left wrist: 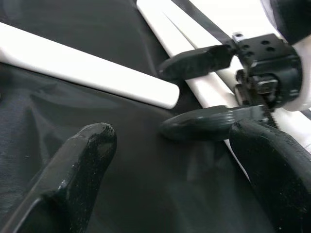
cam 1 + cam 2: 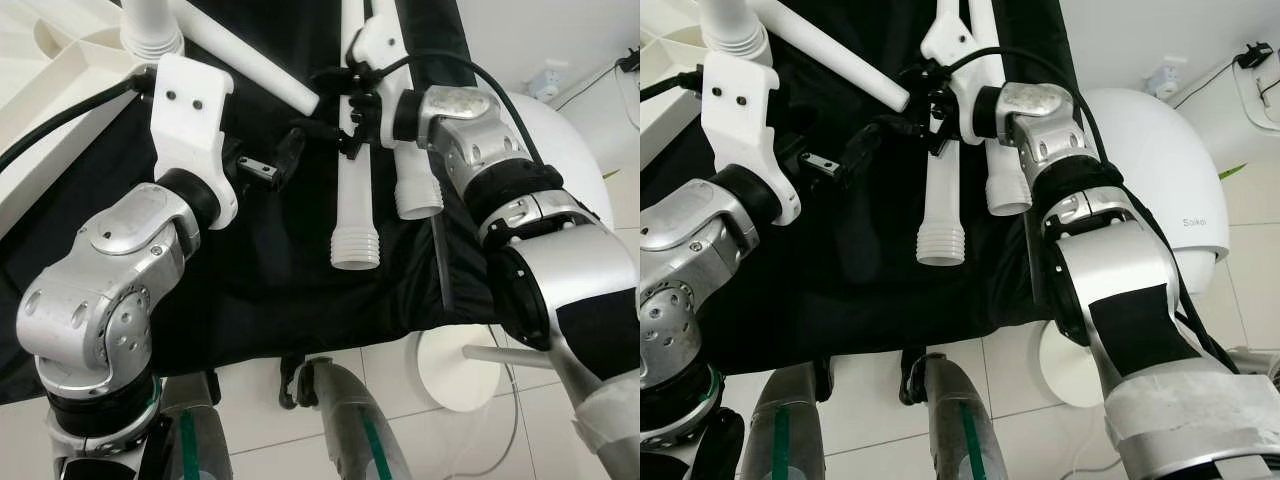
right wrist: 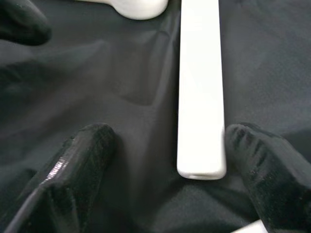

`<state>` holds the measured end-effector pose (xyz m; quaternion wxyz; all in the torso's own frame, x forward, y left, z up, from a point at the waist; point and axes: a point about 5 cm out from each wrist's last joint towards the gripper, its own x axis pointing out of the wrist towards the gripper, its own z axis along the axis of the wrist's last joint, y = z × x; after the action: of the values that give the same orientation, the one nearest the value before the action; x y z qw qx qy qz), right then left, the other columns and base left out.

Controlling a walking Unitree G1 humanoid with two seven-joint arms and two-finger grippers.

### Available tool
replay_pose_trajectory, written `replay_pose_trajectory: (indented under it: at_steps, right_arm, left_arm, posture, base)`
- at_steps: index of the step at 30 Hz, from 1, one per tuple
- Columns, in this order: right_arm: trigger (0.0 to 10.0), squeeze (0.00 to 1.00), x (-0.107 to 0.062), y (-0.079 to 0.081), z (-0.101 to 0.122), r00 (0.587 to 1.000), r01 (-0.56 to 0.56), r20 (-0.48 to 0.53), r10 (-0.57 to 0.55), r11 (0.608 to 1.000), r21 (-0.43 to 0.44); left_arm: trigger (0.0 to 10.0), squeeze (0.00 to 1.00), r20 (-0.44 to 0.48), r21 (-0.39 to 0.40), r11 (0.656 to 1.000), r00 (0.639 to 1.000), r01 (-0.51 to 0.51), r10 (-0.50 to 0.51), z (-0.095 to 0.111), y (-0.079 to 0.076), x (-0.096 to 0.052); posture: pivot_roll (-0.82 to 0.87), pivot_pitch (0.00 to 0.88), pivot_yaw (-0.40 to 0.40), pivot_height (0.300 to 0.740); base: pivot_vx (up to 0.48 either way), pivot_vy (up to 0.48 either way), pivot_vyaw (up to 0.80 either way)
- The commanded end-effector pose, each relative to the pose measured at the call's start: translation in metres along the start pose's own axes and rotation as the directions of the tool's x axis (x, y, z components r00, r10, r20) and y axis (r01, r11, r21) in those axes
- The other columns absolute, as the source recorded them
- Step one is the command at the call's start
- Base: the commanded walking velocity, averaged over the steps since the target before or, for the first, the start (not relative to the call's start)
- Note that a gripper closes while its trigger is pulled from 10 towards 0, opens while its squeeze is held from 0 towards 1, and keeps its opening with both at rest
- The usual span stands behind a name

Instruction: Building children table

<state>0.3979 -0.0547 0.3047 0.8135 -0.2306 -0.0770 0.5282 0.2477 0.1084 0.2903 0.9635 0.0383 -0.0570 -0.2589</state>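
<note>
My right pincer (image 3: pixel 160 165) is spread wide, one black finger on each side of a round white plastic tube (image 3: pixel 200 92) whose blunt end lies between them on the black cloth (image 3: pixel 97 73). The finger on the far side of the tube sits just beside its edge; I cannot tell if it touches. The other finger stands well clear, with bare cloth in the gap.

My left pincer (image 1: pixel 170 179) is spread too and grips nothing. Its wrist camera gives me what the head cameras barely resolve: the right pincer's two black fingers (image 1: pixel 204 124) spread across a long white piece, with a round-ended white plastic tube (image 1: pixel 92 73) lying at an angle just beside them.

From the head I get the wider layout. Both silver arms reach forward over the cloth-covered counter (image 2: pixel 270 300). Two white plastic table legs with ribbed screw ends (image 2: pixel 357 210) lie side by side, threaded ends towards me, the left one reaching nearer than the right one (image 2: pixel 418 185). The right wrist hovers above them. The round white tube (image 2: pixel 255 65) runs diagonally above the left wrist mount. At the far left corner lies a white ribbed plastic panel (image 2: pixel 50 50). Below the counter edge I see white floor tiles (image 2: pixel 260 400) and a round white disc (image 2: pixel 460 370).
</note>
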Motion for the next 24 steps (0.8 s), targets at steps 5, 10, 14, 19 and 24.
replay_pose_trajectory:
  at_steps: [5, 10, 14, 19, 24]
  right_arm:
    - [10.0, 0.00, 0.002, 0.003, -0.014, 0.993, 0.016, -0.114, -0.018, 1.000, -0.017]
    - [0.0, 0.00, 0.007, 0.002, -0.016, 0.980, 0.063, -0.189, -0.064, 0.998, -0.012]
    - [0.0, 0.00, 0.007, 0.000, -0.017, 0.972, 0.095, -0.215, -0.096, 0.995, -0.016]
    - [0.0, 0.00, 0.007, -0.002, -0.017, 0.968, 0.122, -0.220, -0.122, 0.992, -0.017]
    - [0.0, 0.00, 0.002, -0.007, -0.015, 0.971, 0.163, -0.184, -0.150, 0.985, 0.058]
  left_arm:
    - [10.0, 0.00, -0.015, -0.018, 1.000, 1.000, 0.018, -0.018, -0.001, -0.007, -0.004]
    - [10.0, 0.00, -0.029, -0.032, 0.999, 0.999, 0.014, -0.014, -0.002, -0.007, -0.004]
    - [10.0, 0.00, -0.034, -0.040, 0.999, 0.999, 0.010, -0.012, -0.002, -0.007, -0.004]
    - [10.0, 0.00, -0.037, -0.043, 0.999, 0.999, 0.007, -0.008, -0.002, -0.006, -0.004]
    - [10.0, 0.00, -0.041, -0.045, 0.999, 0.999, 0.003, -0.004, -0.001, -0.005, -0.003]
  posture:
    - [0.19, 0.429, -0.287, 0.740]
    - [0.18, 0.440, -0.287, 0.740]
    - [0.17, 0.442, -0.287, 0.740]
    - [0.17, 0.443, -0.284, 0.740]
    - [0.17, 0.443, -0.282, 0.740]
  base:
    - [0.000, 0.000, 0.00]
    - [0.000, 0.000, 0.00]
    - [0.000, 0.000, 0.00]
    - [0.000, 0.000, 0.00]
    - [0.000, 0.000, 0.00]
